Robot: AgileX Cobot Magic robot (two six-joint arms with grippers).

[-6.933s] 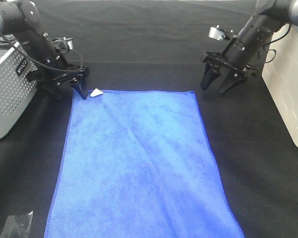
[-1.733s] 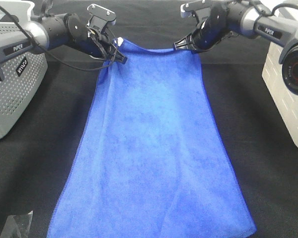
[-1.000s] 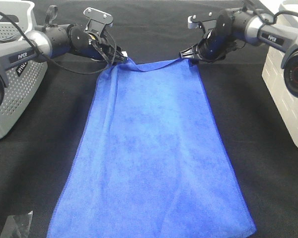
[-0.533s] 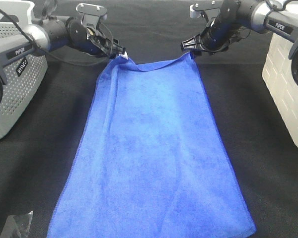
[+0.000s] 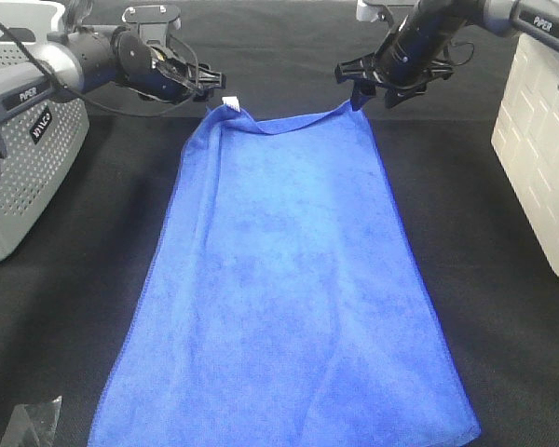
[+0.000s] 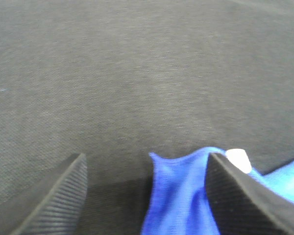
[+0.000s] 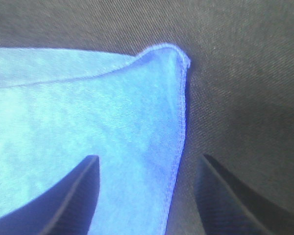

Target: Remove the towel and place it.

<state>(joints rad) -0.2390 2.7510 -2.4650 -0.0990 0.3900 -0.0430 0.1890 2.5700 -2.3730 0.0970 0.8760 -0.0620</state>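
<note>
The towel [image 5: 284, 279] is a long royal-blue cloth spread flat on the black table, with its white tag [image 5: 230, 101] at the far left corner. My left gripper [image 5: 208, 82] hovers open just behind that corner. In the left wrist view the towel corner [image 6: 181, 196] and the tag [image 6: 238, 159] lie below the left gripper [image 6: 147, 159], whose jaws are spread. My right gripper [image 5: 363, 88] is open above the far right corner. In the right wrist view the towel's corner [image 7: 161, 58] lies loose on the table beyond the right gripper [image 7: 148, 159], unpinched.
A grey perforated basket [image 5: 19, 158] stands at the left edge. A white brick-patterned box [image 5: 540, 149] stands at the right edge. A scrap of clear plastic [image 5: 33, 424] lies at the near left. Black cloth [image 5: 503, 326] covers the table.
Both grippers have pulled up and back from the towel's far corners. The towel lies still, and its white tag now shows at the far left corner.
</note>
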